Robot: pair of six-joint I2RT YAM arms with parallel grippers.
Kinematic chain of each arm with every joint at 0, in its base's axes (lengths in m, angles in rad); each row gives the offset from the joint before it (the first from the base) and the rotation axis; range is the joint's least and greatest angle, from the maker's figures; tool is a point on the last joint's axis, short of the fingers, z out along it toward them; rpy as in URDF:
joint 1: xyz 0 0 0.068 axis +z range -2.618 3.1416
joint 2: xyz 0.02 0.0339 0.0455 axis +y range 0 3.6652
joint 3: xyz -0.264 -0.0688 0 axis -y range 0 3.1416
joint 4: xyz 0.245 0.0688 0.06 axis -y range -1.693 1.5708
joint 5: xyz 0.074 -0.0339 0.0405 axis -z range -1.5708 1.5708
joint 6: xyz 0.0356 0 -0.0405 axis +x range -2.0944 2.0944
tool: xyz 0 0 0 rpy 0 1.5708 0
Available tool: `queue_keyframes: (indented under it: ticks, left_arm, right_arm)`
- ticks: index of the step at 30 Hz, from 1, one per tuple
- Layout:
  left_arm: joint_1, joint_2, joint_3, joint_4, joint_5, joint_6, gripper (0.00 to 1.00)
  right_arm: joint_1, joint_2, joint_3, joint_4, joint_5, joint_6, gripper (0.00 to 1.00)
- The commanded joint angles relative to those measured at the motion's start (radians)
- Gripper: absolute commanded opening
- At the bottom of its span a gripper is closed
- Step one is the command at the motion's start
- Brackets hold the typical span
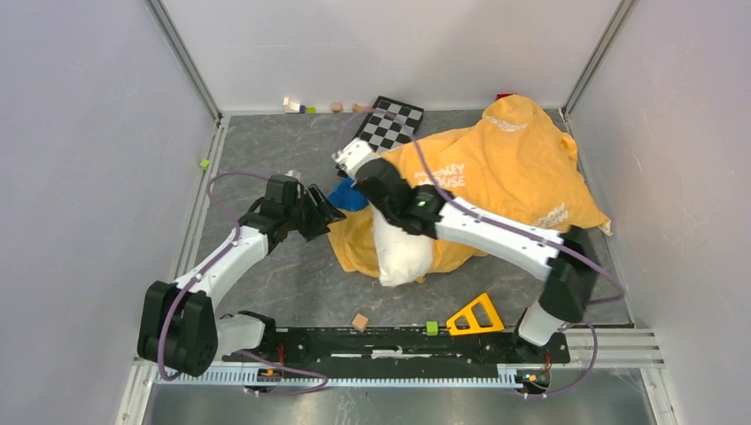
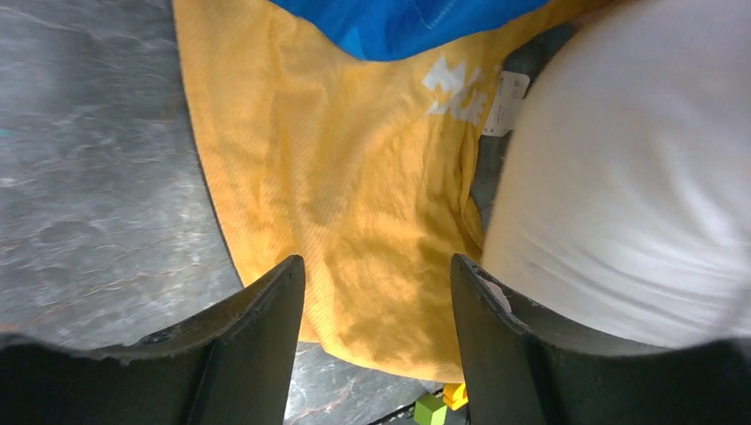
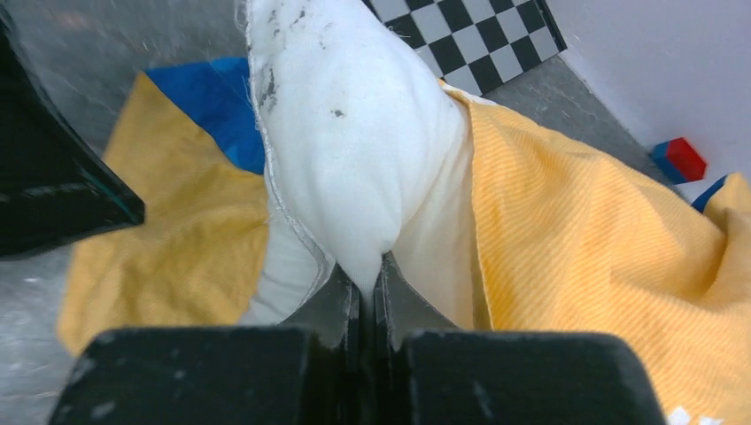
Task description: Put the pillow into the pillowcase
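Now, right fingers (image 3: pixel 341 305) pinching a pillow (image 3: pixel 354 133) corner, I should close my open left fingers (image 2: pixel 261 341) on the pillowcase (image 2: pixel 354 221) edge just ahead of them.

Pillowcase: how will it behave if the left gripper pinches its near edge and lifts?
Likely floppy: the pillowcase lies bunched in soft folds, so a lifted edge should drape, not hold open. Probably light: the weave looks thin and wrinkles finely. It may drag the blue cloth touching its edge.
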Motion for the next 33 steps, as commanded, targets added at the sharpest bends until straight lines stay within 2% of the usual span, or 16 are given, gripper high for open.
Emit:
queue_keyframes:
  ticks: [1, 8, 15, 23, 25, 27, 30, 33]
  left_arm:
    - [-0.077, 0.06, 0.047, 0.109, 0.026, -0.078, 0.66]
    - [-0.217, 0.191, 0.123, 0.233, -0.027, -0.169, 0.64]
    - [-0.38, 0.302, 0.187, 0.312, -0.105, -0.253, 0.6]
    - [-0.444, 0.432, 0.055, 0.694, -0.113, -0.375, 0.51]
    - [-0.454, 0.456, 0.045, 0.73, -0.116, -0.385, 0.48]
    - [-0.461, 0.475, 0.002, 0.832, -0.121, -0.418, 0.47]
    - [-0.472, 0.499, 0.015, 0.84, -0.117, -0.398, 0.46]
    - [-0.489, 0.516, 0.035, 0.813, -0.142, -0.361, 0.51]
  right_arm:
    - [-0.083, -0.207, -0.04, 0.098, -0.228, 0.142, 0.0]
    - [-0.157, -0.323, -0.127, 0.143, -0.387, 0.224, 0.0]
    - [-0.188, -0.412, -0.211, 0.215, -0.429, 0.292, 0.0]
    - [-0.224, -0.54, -0.345, 0.353, -0.45, 0.413, 0.0]
    - [-0.227, -0.557, -0.359, 0.369, -0.451, 0.432, 0.0]
    - [-0.227, -0.579, -0.366, 0.384, -0.449, 0.443, 0.0]
    - [-0.229, -0.592, -0.36, 0.389, -0.463, 0.457, 0.0]
    - [-0.228, -0.6, -0.353, 0.397, -0.481, 0.471, 0.0]
